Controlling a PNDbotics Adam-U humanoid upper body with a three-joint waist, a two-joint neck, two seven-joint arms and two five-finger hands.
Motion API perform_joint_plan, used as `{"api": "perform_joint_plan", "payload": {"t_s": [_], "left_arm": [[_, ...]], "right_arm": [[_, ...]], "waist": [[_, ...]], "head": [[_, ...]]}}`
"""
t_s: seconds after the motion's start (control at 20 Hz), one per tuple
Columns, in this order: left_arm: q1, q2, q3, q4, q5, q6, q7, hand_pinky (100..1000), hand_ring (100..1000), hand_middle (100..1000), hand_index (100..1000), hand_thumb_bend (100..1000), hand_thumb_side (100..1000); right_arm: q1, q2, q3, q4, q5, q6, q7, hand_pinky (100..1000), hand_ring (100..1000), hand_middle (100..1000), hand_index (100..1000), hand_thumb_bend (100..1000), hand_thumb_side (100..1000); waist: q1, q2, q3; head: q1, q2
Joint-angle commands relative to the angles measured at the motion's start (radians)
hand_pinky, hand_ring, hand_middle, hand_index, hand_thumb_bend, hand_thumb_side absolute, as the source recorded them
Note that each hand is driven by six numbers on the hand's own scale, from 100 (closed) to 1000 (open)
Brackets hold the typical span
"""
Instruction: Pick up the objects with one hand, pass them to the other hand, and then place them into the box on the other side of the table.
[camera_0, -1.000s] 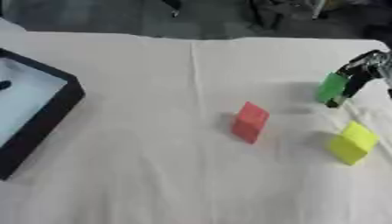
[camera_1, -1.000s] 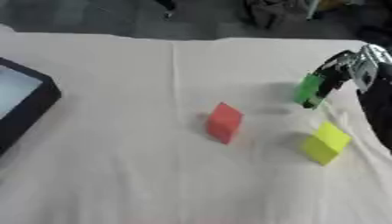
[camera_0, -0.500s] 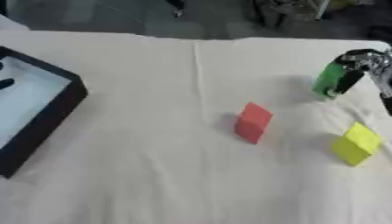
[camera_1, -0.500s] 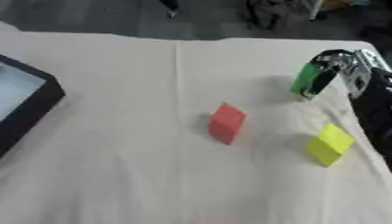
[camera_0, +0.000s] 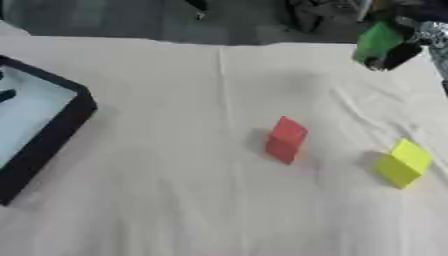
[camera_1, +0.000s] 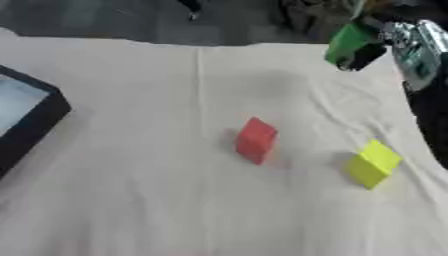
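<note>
My right hand (camera_1: 389, 42) is at the upper right, raised above the table, its fingers curled round a green block (camera_1: 348, 41). A red block (camera_0: 285, 139) stands on the cloth near the middle of the table. A yellow block (camera_0: 402, 163) lies to its right, near the table's right edge. The black box (camera_0: 54, 131) with a pale blue inside sits at the left edge, and the dark fingertips of my left hand show over it.
A cream cloth (camera_0: 175, 190) with a crease down its middle covers the table. Beyond the far edge lies dark floor with dark clutter (camera_0: 319, 15).
My right hand has lifted the green block off the table and carried it up toward the far right. The view has also shifted a little.
</note>
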Motion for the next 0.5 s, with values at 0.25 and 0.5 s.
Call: {"api": "perform_joint_plan", "payload": {"t_s": [0.25, 0.5], "left_arm": [[-0.023, 0.016, -0.027, -0.067, -0.025, 0.023, -0.031, 757, 862, 820, 809, 171, 736], [-0.031, 0.014, -0.060, -0.118, -0.071, 0.075, -0.071, 762, 871, 830, 818, 187, 688]], "right_arm": [[0.056, 0.037, 0.071, -0.274, 0.029, 0.033, -0.211, 787, 681, 535, 680, 100, 100], [0.118, 0.137, 0.101, -0.347, 0.089, 0.011, -0.319, 793, 676, 535, 680, 100, 100]], "waist": [[0.013, -0.014, 0.006], [0.019, -0.009, 0.008]], "head": [[-0.012, -0.026], [-0.005, -0.038]]}}
